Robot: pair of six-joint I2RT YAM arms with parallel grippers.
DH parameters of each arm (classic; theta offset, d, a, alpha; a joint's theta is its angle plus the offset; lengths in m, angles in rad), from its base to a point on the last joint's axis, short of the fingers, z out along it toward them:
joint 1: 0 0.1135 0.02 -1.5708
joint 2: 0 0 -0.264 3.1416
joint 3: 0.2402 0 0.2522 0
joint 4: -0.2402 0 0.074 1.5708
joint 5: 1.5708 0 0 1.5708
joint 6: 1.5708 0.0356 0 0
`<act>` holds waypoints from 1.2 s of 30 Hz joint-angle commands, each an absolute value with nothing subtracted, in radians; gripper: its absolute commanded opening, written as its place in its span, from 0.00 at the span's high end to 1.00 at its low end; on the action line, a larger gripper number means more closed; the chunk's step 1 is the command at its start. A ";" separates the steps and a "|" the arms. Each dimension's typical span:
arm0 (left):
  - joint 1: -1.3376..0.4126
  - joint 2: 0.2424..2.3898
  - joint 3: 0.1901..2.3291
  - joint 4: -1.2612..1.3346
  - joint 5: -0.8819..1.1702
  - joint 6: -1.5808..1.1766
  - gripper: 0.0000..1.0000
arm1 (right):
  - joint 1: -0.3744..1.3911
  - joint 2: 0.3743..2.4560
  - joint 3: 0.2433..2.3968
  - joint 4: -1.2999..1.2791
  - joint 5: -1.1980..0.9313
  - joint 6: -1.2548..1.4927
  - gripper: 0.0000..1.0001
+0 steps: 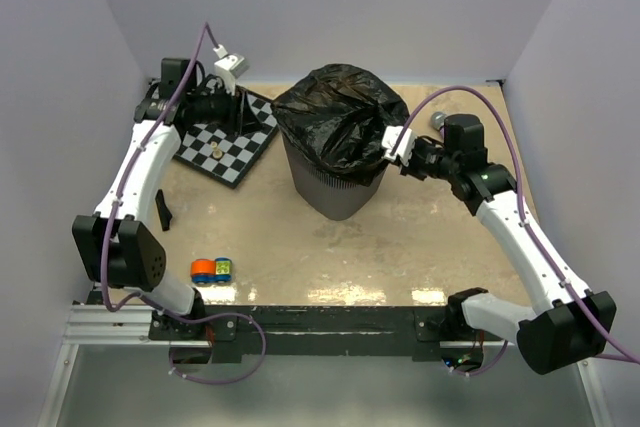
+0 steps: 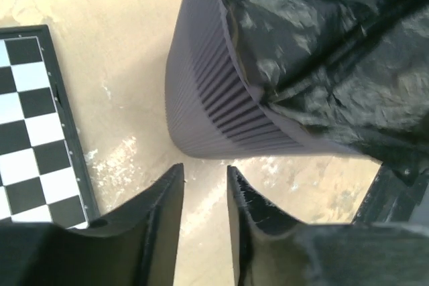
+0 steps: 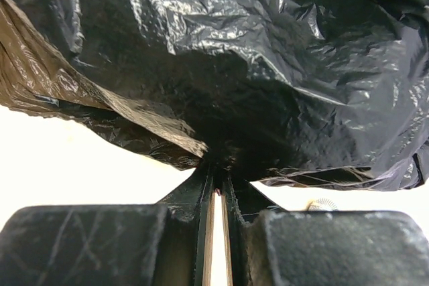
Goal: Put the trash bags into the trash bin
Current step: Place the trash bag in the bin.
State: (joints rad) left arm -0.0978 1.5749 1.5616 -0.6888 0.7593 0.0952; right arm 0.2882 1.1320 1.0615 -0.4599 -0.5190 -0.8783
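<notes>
Beige tabletop (image 1: pixel 400 247) carries the trash bin (image 1: pixel 335 192), with the trash bag (image 1: pixel 335 112) billowing over the bin's rim. At the bin's right side the right gripper (image 3: pixel 216 175) is clamped on a fold of the bag. Left of the bin, beside the chessboard (image 1: pixel 225 147), the left gripper (image 2: pixel 204 173) stands slightly parted and empty.

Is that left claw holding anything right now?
No, the left claw is open, with only bare table between its fingers, short of the trash bin.
</notes>
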 commanded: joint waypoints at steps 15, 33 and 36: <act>-0.046 1.546 1.514 -0.201 1.059 -0.367 0.06 | 0.299 1.106 1.085 -0.443 -0.535 -0.853 0.88; -0.064 1.595 1.545 -0.264 1.049 -0.399 0.57 | 0.299 1.104 1.063 -0.422 -0.532 -0.844 0.87; -0.069 1.597 1.543 -0.268 1.048 -0.394 0.60 | 0.301 1.101 1.063 -0.422 -0.531 -0.845 0.87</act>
State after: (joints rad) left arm -0.0605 1.5963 1.5036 -0.2626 1.0290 -0.3847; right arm 0.2947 1.1316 1.0599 -0.4484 -0.5186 -0.8562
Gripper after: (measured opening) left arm 0.423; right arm 0.128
